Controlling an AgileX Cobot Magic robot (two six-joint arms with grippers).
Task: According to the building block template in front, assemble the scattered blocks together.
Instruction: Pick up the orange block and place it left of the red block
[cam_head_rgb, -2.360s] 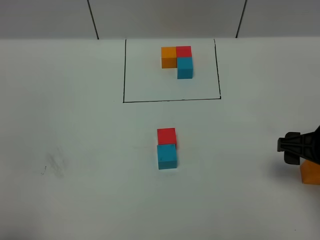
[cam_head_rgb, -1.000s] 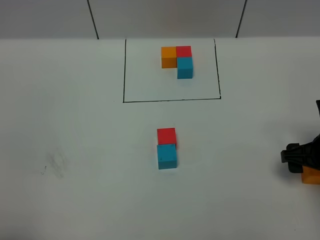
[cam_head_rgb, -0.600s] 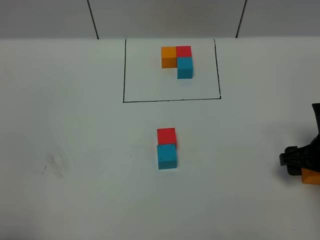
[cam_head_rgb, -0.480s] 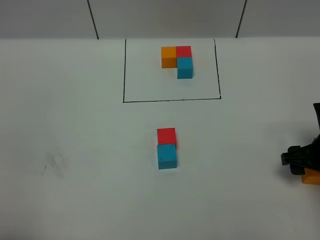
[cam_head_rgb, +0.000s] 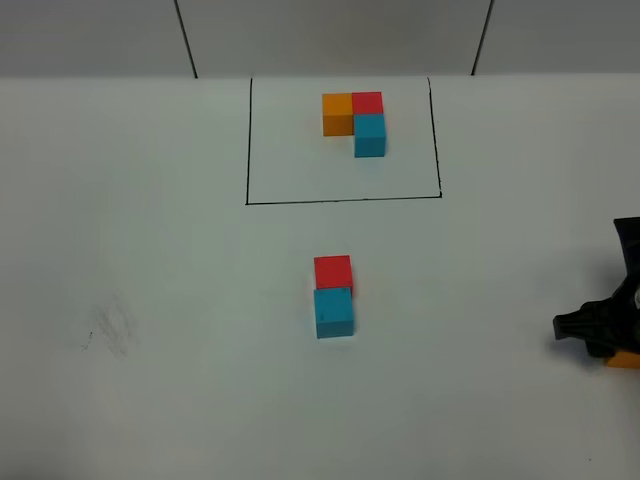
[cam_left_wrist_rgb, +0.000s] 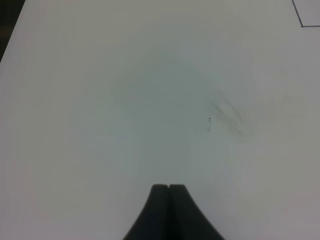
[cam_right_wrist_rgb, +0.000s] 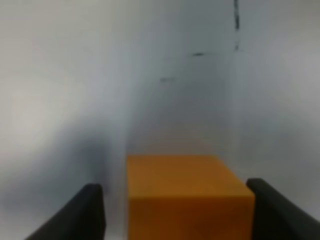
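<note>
Red block and blue block already touch on the counter; the orange block sits well apart between spread right jaws, ungrasped; left jaws are clenched, empty

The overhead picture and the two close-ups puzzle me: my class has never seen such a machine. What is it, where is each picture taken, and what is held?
It is a two-armed robot. One camera looks down on the white table; one sits on each wrist. The framed template shows three joined cubes. A loose red block and blue block touch mid-table. The left hand is shut and empty. The right hand stands open around the orange block, not yet gripping.
</note>
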